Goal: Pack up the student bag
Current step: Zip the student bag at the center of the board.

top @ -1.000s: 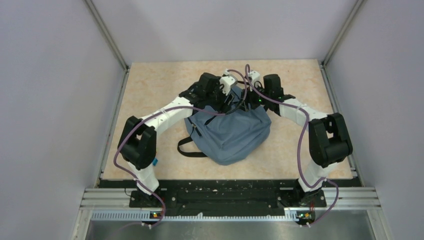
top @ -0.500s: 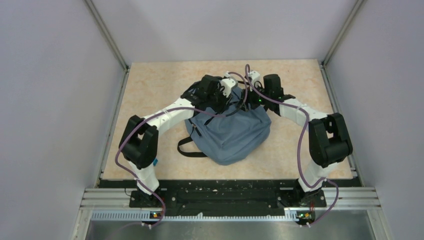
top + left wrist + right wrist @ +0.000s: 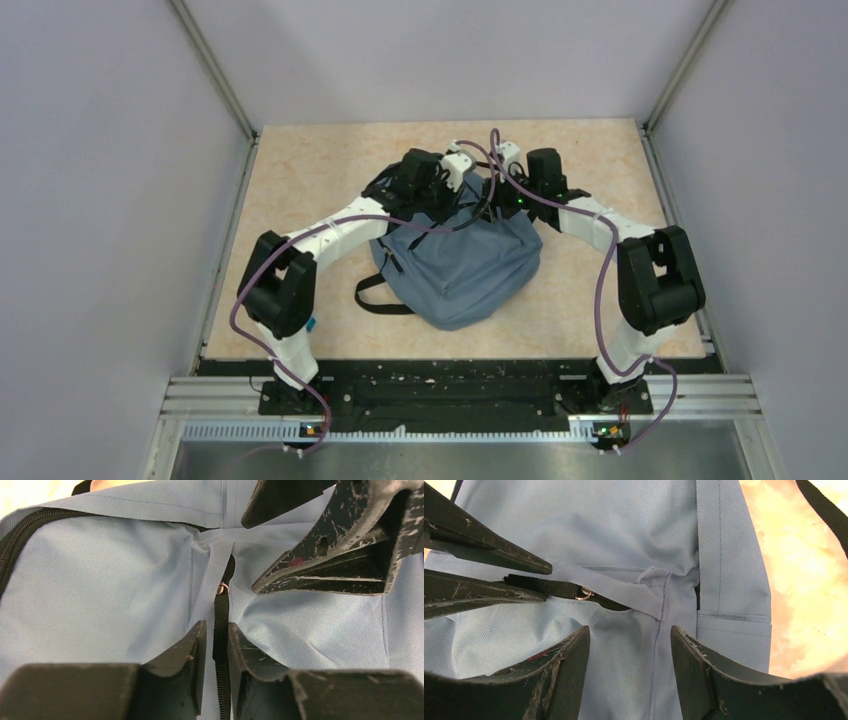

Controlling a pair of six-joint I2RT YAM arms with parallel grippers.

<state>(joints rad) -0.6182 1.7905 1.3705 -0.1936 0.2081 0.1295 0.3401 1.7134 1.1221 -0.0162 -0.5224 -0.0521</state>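
1. Grey walls (image 3: 100,150) on three sides, with a beige marbled table (image 3: 300,170). The student bag (image 3: 455,275) lies at table centre, and both arms reach to its far end.
2. Left gripper (image 3: 217,632): fingers closing on the black webbing pull strap (image 3: 219,615), which hangs from a small metal ring (image 3: 223,588) at the fabric flap over the zipper end.
3. Right gripper (image 3: 629,630): jaws spread and holding nothing, straddling blue fabric just beside the flap and close to the left gripper.
4. Step in hand, by my reading, is zipper work on the main compartment. I cannot tell whether the slider sits at the closed or the open end.
5. Next move likely calls for the right gripper to pinch the fabric as an anchor while the left draws the strap along the track. Slack cloth may bunch and the strap may slip.
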